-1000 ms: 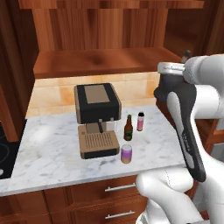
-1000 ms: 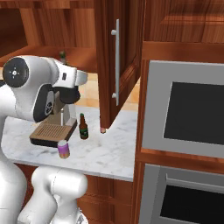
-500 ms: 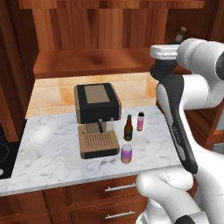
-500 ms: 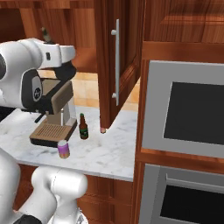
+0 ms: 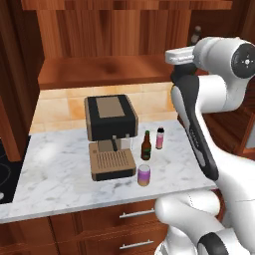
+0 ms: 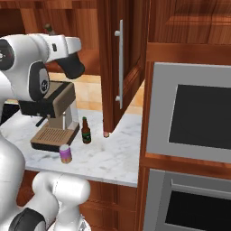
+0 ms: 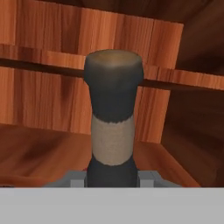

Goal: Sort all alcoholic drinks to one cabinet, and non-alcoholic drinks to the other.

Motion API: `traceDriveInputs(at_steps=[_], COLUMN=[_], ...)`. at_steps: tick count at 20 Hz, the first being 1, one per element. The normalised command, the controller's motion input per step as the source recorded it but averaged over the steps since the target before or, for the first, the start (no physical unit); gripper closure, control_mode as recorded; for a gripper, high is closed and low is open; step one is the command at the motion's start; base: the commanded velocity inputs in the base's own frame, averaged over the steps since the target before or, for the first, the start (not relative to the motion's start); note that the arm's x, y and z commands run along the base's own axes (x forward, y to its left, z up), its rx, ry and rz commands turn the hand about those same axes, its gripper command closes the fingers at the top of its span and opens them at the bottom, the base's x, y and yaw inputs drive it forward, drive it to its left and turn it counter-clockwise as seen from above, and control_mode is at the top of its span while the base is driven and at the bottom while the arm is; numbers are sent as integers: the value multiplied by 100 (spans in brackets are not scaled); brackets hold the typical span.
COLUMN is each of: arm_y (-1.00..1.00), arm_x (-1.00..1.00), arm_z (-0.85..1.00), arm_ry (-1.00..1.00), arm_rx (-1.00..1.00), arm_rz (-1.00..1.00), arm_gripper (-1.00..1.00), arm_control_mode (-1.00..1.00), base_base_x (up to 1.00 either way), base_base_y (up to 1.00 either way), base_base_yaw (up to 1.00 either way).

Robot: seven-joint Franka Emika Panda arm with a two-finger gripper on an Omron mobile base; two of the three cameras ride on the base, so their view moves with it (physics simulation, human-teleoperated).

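Left base view: the white arm rises at the right and folds back toward the open wall cabinet [image 5: 99, 69]. Above its upper joint, the top of the squat dark grey bottle [image 5: 196, 35] pokes up in front of the cabinet's dark interior; the end effector itself cannot be made out here. On the marble worktop [image 5: 55, 169] stands a coffee machine [image 5: 110, 137]. Just right of it the brown beer bottle [image 5: 146, 146] stands upright, with the pink bottle [image 5: 160, 138] near it on the far right side and the purple can [image 5: 144, 175] in front, close to the worktop's front edge — all three well below the raised hand. Drawers [image 5: 119, 224] with silver handles run under the worktop.

Right base view: the arm's head reaches up at the upper left, and the grey bottle's neck shows just above it against the cabinet. Below, the coffee machine, beer bottle and purple can stand on the worktop. A tall cabinet door [image 6: 115, 67] with a silver handle hangs open, and an oven [image 6: 191, 113] fills the right.

Hand view: the grey bottle stands upright in the centre, a tan band around its neck. The end effector [image 7: 111, 179] is clamped on it — one finger [image 7: 75, 179] presses each side of its lower neck. Behind it are the cabinet's back wall and shelf [image 7: 35, 148].
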Motion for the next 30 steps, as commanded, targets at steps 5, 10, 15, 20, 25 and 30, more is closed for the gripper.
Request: traceDriveInputs(at_steps=[5, 10, 15, 20, 25, 30], arm_y=[0, 0, -7, -7, -8, -9], arm_x=[65, 65, 58, 62, 65, 56], arm_z=[-3, -12, -20, -4, 0, 0], arm_ry=[3, 0, 0, 0, 0, 0], arm_rx=[-2, 0, 0, 0, 0, 0], arm_rz=[0, 1, 2, 0, 0, 0], arm_gripper=[100, 100, 100, 100, 100, 100], arm_control_mode=[-100, -100, -100, -100, -100, -100], base_base_x=[0, 0, 0, 0, 0, 0], base_base_y=[0, 0, 0, 0, 0, 0], base_base_yaw=[0, 0, 0, 0, 0, 0])
